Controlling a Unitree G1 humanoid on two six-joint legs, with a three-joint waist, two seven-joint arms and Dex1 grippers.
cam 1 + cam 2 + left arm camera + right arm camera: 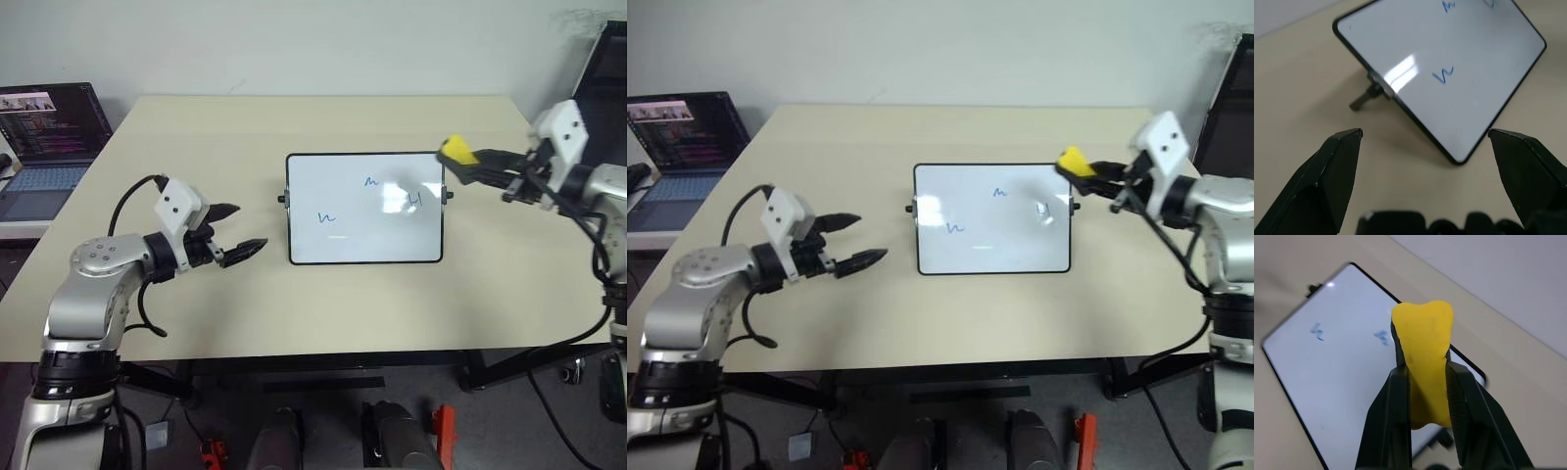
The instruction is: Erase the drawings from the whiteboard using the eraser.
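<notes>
Three drawings [370, 181] unerased on whiteboard [364, 245]; right gripper [474, 166] clamps eraser [457, 151] above right edge, left gripper [233, 232] empty, spread wide—lower flat, wipe firmly.

Even, bright overhead light. Glare patches sit on the whiteboard [364, 208]; soft shadows on the worktop [294, 304]. Right wrist view's background is blurred.

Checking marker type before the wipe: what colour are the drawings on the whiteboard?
Blue. The drawings on the whiteboard show best in the left wrist view.
</notes>
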